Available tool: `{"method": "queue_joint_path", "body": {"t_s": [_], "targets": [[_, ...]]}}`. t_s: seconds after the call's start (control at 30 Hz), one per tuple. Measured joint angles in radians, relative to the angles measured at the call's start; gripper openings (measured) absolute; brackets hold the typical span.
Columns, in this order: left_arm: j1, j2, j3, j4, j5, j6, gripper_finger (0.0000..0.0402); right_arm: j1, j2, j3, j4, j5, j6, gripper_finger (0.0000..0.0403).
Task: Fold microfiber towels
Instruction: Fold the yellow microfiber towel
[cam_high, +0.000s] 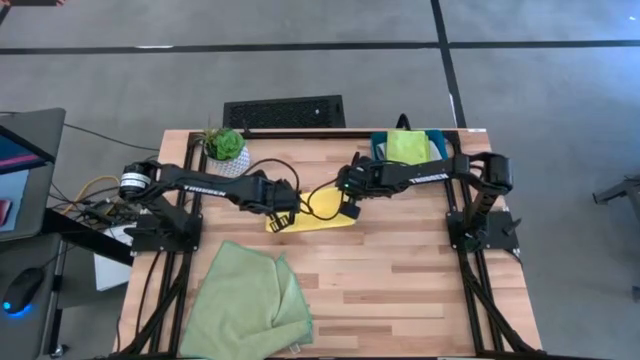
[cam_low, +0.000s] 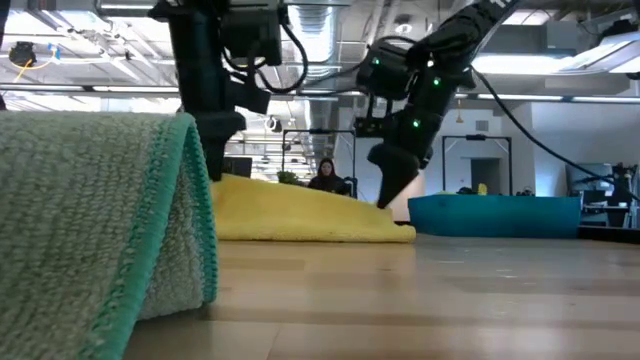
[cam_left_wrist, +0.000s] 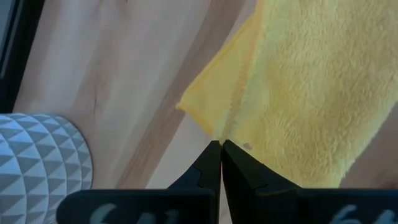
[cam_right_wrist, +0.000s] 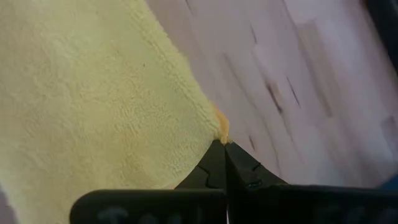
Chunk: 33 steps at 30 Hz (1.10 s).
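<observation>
The yellow towel (cam_high: 315, 212) lies across the middle of the table, its underside on the wood, between my two grippers. My left gripper (cam_high: 283, 218) is shut on its left end. My right gripper (cam_high: 352, 210) is shut on its right end. In the low view the towel (cam_low: 300, 215) rises toward its left end and slopes down to the right. The pale green towel (cam_high: 245, 300) lies crumpled at the near left. The lime green towel (cam_high: 405, 145) rests in the teal tray (cam_high: 380, 148) at the far right. My left gripper pinches the yellow towel's hemmed edge (cam_left_wrist: 227, 129) between its two shut fingers, close to a corner (cam_left_wrist: 183, 106). It comes slanting down from the table's left. Two layers seem to meet there. That end stands a little above the table. My right gripper pinches the tip of a towel corner (cam_right_wrist: 221, 129) between its two shut fingers. It comes slanting down from the table's right. The cloth spreads away from the fingers, slack, with most of it on the table.
A small plant in a white faceted pot (cam_high: 225, 152) stands at the far left, close behind my left arm. The pale green towel (cam_low: 90, 220) fills the near left of the low view. A person (cam_low: 325, 175) sits in the room beyond. Bare wood lies at the near right.
</observation>
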Motion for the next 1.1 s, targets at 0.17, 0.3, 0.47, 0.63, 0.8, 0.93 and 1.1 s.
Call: {"method": "queue_joint_path", "body": {"t_s": [0.17,0.3,0.47,0.63,0.8,0.93,1.1], "targets": [[0.013,0.005,0.000,0.020,0.000,-0.001,0.0003,-0.009,0.010,-0.001,-0.004,-0.002,0.000,0.0005],[0.023,0.005,0.000,0.021,-0.007,0.009,0.0026,-0.009,0.020,-0.002,-0.002,0.000,-0.002,0.0013],[0.028,0.005,0.000,0.025,-0.015,0.018,0.0072,-0.010,0.021,-0.002,0.010,0.000,-0.001,0.0063],[0.032,0.005,0.000,0.013,-0.055,0.049,0.0114,-0.014,0.021,0.006,0.006,0.010,-0.032,0.0126],[0.028,-0.008,0.005,0.004,-0.068,0.025,0.0133,-0.029,0.013,0.073,-0.070,0.014,-0.035,0.0171],[-0.001,-0.042,0.006,0.003,-0.070,0.025,0.0135,-0.030,-0.011,0.122,-0.134,0.019,-0.034,0.0191],[-0.068,-0.064,0.006,-0.043,-0.015,0.058,0.0135,0.001,-0.071,0.130,-0.158,0.015,0.002,0.0203]]}}
